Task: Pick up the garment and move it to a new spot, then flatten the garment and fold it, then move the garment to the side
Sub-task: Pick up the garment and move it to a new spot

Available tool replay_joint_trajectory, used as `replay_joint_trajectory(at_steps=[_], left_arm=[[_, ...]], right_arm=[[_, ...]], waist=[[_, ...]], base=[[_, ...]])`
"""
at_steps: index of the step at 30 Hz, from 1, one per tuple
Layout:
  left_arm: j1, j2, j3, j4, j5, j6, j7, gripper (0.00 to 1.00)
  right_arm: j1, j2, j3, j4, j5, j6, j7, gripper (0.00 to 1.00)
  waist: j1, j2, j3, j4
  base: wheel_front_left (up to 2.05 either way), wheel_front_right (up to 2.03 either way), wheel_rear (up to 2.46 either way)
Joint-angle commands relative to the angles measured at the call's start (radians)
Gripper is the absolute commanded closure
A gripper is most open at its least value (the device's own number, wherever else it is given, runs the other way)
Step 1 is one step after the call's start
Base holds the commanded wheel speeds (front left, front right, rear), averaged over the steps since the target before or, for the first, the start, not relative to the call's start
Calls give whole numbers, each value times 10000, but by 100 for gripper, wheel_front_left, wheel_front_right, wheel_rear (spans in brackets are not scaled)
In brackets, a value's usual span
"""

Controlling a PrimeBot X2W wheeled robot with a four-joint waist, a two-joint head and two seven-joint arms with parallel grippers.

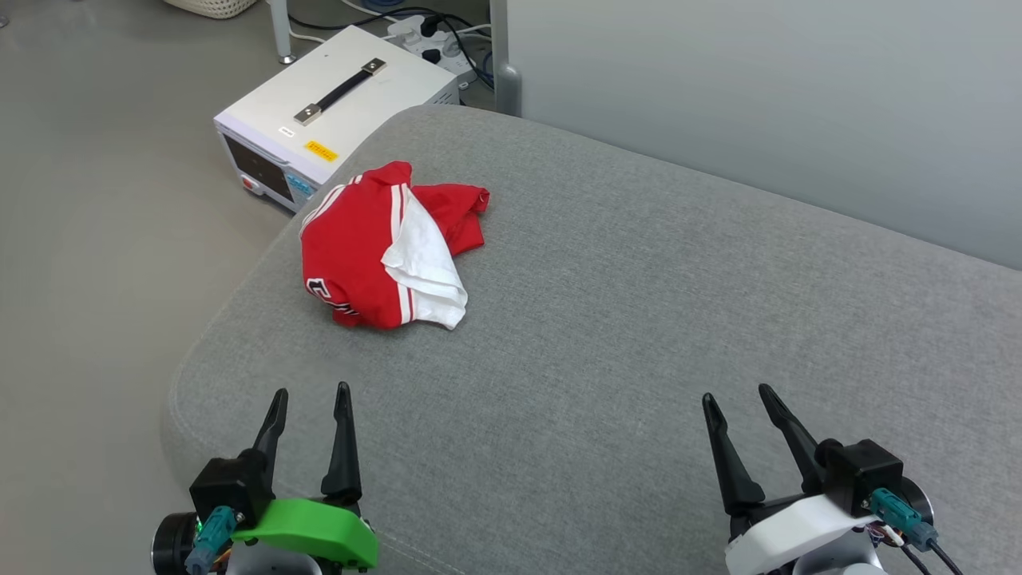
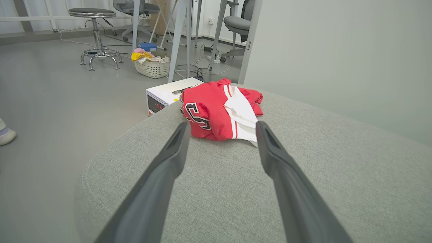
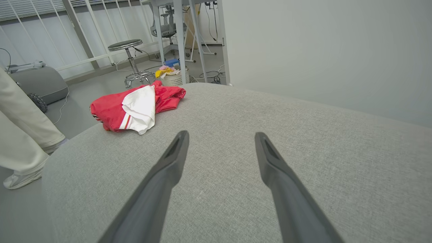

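I am at the very start: the first step, picking the shirt up, is not yet begun. The shirt (image 1: 351,251) lies crumpled in a heap near the far left corner of the grey padded bench (image 1: 623,335), close to its edge, with a white sleeve (image 1: 427,267) flopped over the red.

Both claws hover over the near side, well apart from it. The left claw (image 1: 310,391) is released and empty, and so is the right claw (image 1: 735,393).

I judge the left claw is better lined up. It needs to reach forward and pinch a raised fold, not flat cloth.

The left wrist view gives me the black lettering (image 2: 197,116) plainly, on the heap's near face. The right wrist view adds a person's trouser leg (image 3: 20,128) beside the bench. The head view adds a white box (image 1: 335,88) on the floor behind the heap.
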State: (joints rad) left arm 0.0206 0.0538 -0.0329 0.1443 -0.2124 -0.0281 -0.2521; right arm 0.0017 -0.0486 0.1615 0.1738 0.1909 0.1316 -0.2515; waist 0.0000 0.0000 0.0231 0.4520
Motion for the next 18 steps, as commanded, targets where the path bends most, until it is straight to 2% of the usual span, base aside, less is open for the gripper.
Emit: replay_joint_trajectory(at_steps=[1,11,16,18], left_arm=[[105,-36,-21,17,-5,-30,-97,0],[73,-36,61,-216,62,-17,-97,0],[-102,-36,155,-324,-129,68,-97,0],[-326,-36,237,-285,-39,-26,-97,0]], right_arm=[[-146,-16,38,53,113,-9,-103,0],[-220,-16,78,7,24,-9,-103,0],[-402,-16,42,-64,-266,-9,-103,0],[-515,-16,61,-90,-445,-9,-103,0]], waist=[[0,0,-4,210],[0,0,243,104],[0,0,764,-145],[0,0,1038,-288]], base=[[0,0,0],[0,0,0],[0,0,0],[0,0,0]])
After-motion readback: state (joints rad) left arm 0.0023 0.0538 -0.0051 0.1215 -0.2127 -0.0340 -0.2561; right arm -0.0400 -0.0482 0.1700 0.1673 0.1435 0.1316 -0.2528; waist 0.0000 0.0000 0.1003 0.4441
